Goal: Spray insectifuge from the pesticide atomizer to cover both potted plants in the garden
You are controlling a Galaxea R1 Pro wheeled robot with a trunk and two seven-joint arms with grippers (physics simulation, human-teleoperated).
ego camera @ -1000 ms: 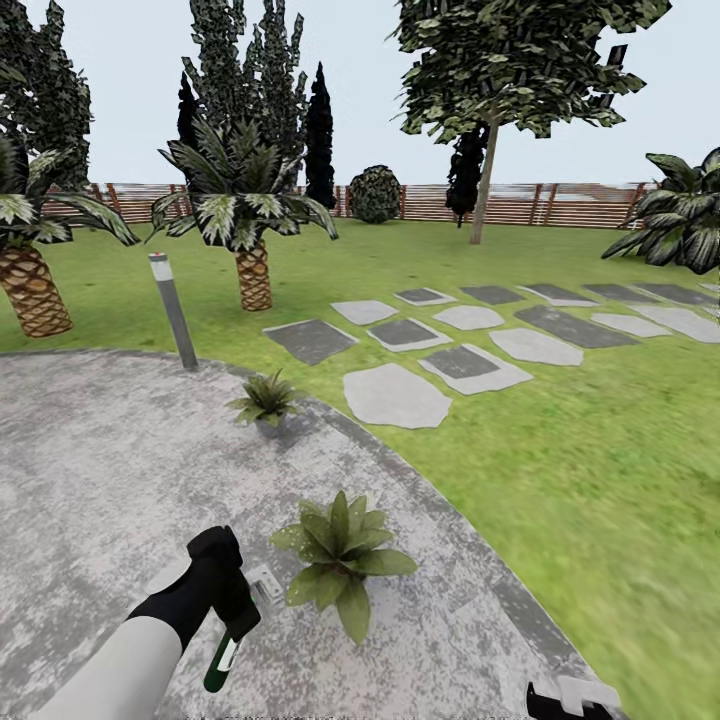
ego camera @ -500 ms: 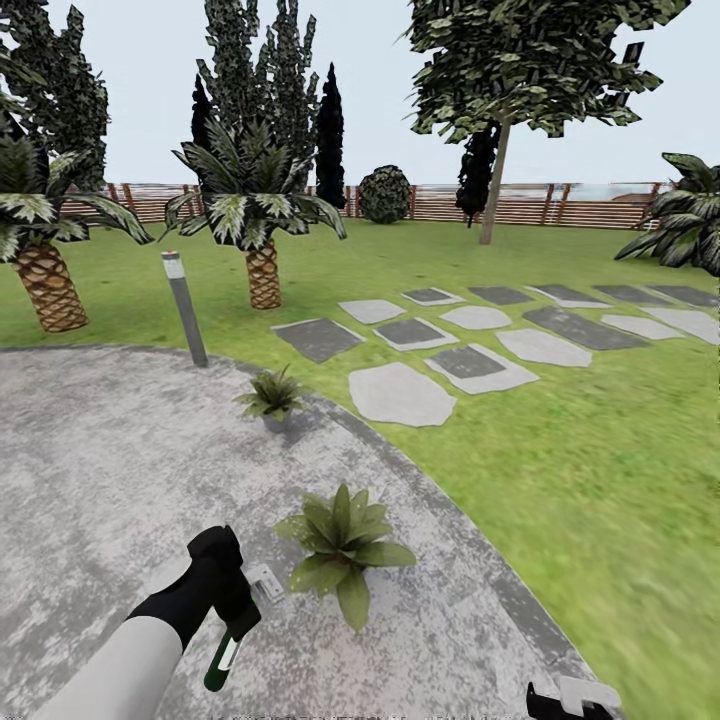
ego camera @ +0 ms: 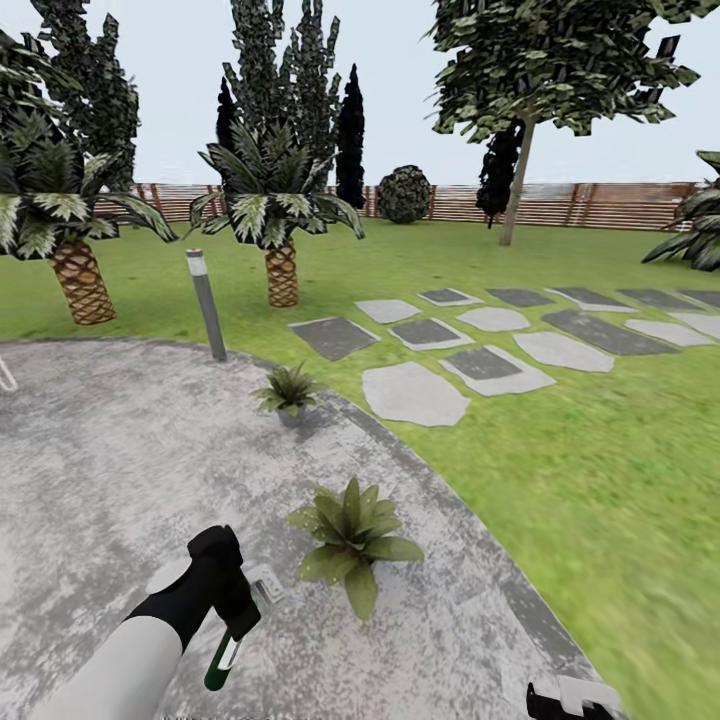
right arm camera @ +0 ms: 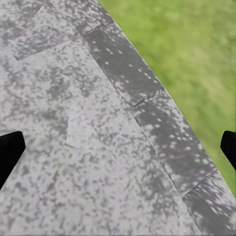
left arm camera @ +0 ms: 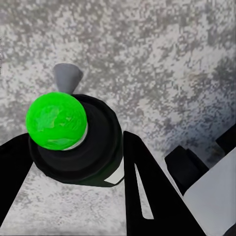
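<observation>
My left gripper (ego camera: 235, 622) is shut on the pesticide atomizer (ego camera: 221, 662), a slim dark green bottle with a white label that hangs tilted over the paved patio (ego camera: 90, 480). In the left wrist view the atomizer (left arm camera: 93, 147) shows a bright green round end on a black collar, with a black finger (left arm camera: 147, 191) pressed against each side. The near potted plant (ego camera: 353, 535) stands just right of the bottle. Farther off at the patio's edge sits the second potted plant (ego camera: 288, 390). Low at the right, my right gripper (right arm camera: 118, 150) is open over the patio rim.
A grey bollard lamp (ego camera: 206, 304) stands behind the far plant. Two palm-like shrubs (ego camera: 278, 215) rise on the lawn beyond. Stepping stones (ego camera: 415, 393) cross the grass to the right. A brown slatted fence (ego camera: 590, 204) closes the back.
The whole picture has slid to the right, so the camera has turned left. Both arms and the held bottle keep their places in the view.
</observation>
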